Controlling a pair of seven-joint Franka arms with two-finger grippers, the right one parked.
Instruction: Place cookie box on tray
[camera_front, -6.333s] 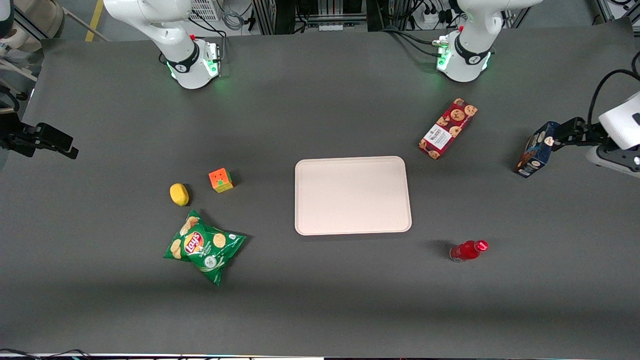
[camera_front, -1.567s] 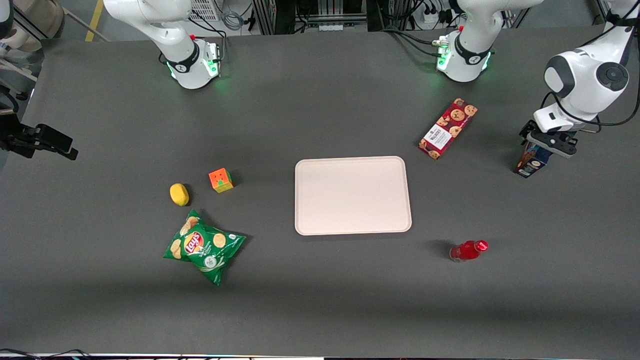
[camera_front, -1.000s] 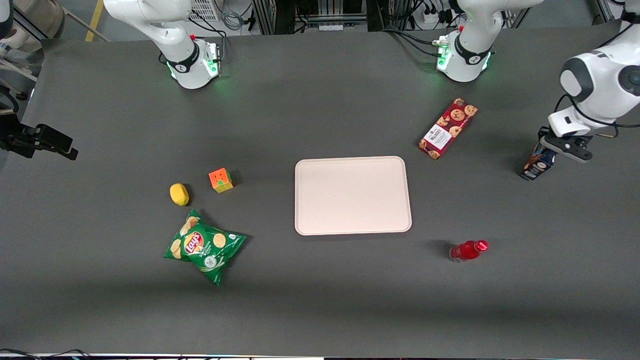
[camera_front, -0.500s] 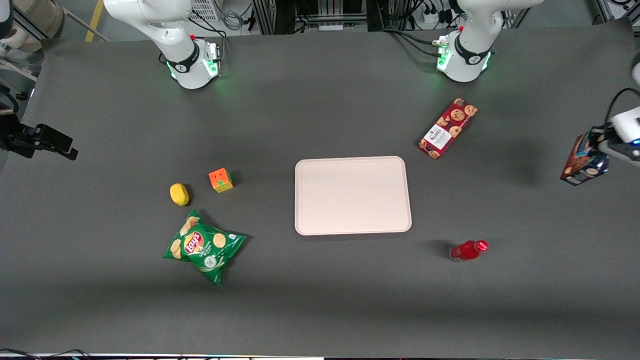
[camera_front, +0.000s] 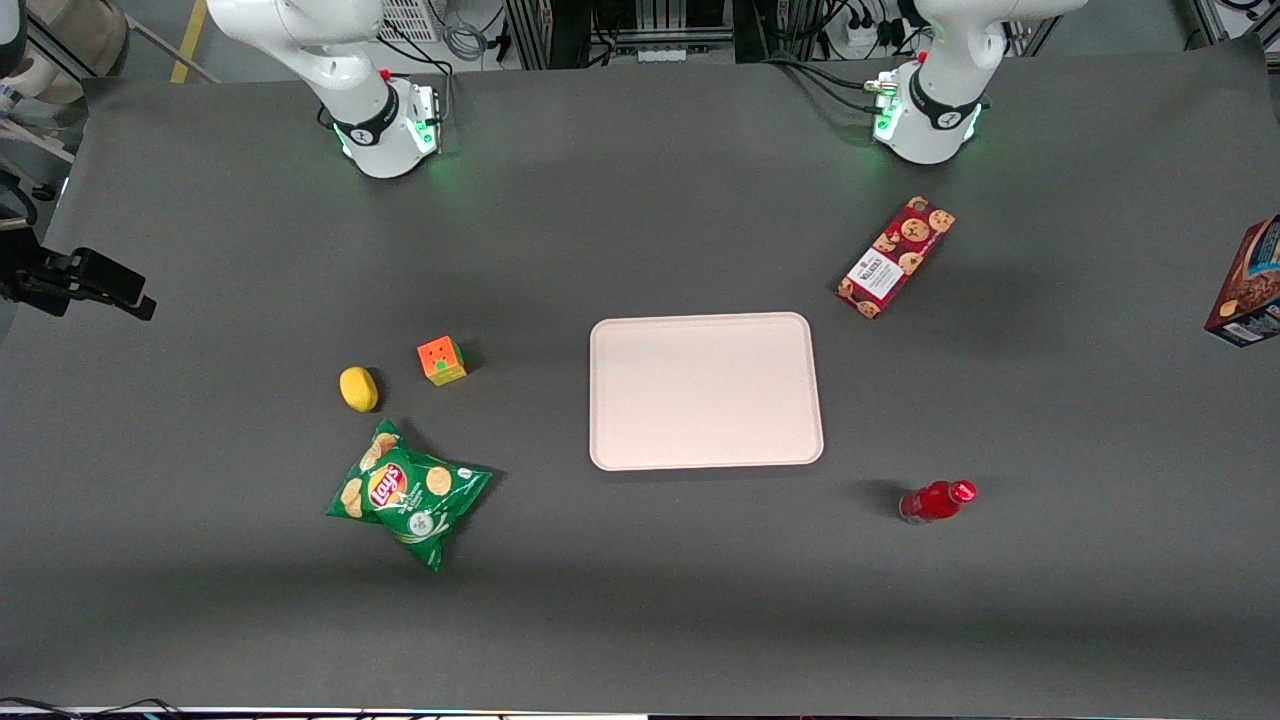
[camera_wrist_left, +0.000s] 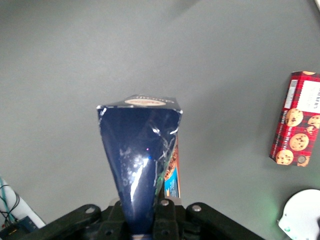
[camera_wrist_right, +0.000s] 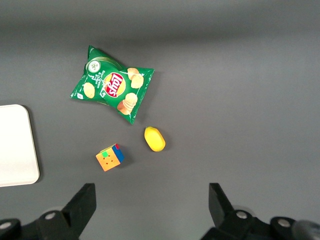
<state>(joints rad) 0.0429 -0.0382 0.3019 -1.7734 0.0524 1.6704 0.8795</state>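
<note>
The cookie box (camera_front: 1246, 285), dark navy with cookie pictures, hangs in the air at the working arm's end of the table, cut by the front view's edge. In the left wrist view my gripper (camera_wrist_left: 144, 212) is shut on the cookie box (camera_wrist_left: 141, 150), its fingers pressing the dented carton from both sides. The arm itself is out of the front view. The cream-white tray (camera_front: 705, 390) lies flat mid-table with nothing on it, well away from the box.
A long red cookie box (camera_front: 896, 257) lies between the tray and the working arm's base, also seen as the red box (camera_wrist_left: 298, 118). A red bottle (camera_front: 935, 500) stands nearer the front camera. Chips bag (camera_front: 405, 493), lemon (camera_front: 358, 388) and cube (camera_front: 442, 360) lie toward the parked arm's end.
The gripper closed on the cookie box, lifted it off the table and carried it outward toward the working arm's end; the arm has left the front view.
</note>
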